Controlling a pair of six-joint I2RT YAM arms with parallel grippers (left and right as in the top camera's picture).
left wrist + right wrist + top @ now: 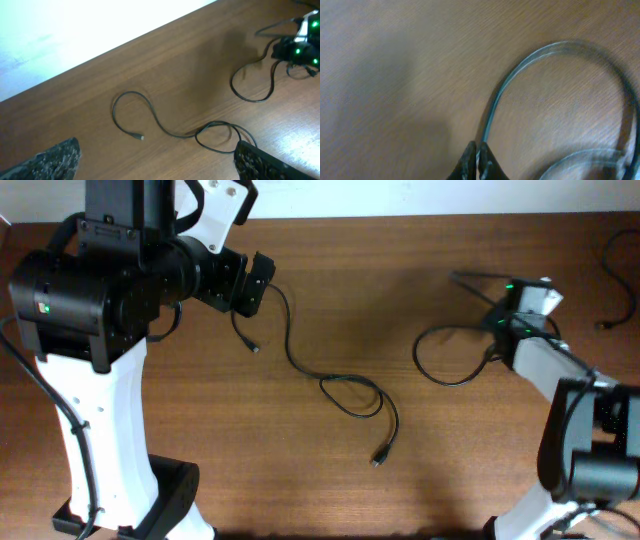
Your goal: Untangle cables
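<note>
One thin black cable (pixel 345 392) lies on the wooden table. It runs from a plug (pixel 255 348) near my left gripper, through a small loop, to a plug (pixel 378 461) at the front. It also shows in the left wrist view (pixel 150 112). My left gripper (pixel 256 280) is open and empty above the cable's far end; its fingers (pixel 155 165) are wide apart. A second cable (pixel 436 374) forms a loop at the right. My right gripper (pixel 496 321) is shut on this second cable (pixel 540 52), pinching it between its fingertips (pixel 476 156).
A third thin black cable (pixel 612 258) with a plug (pixel 603 325) lies at the far right edge. The left arm's white base (pixel 110 440) stands at the front left, the right arm's base (pixel 590 470) at the front right. A white wall borders the table's back edge (pixel 100 30).
</note>
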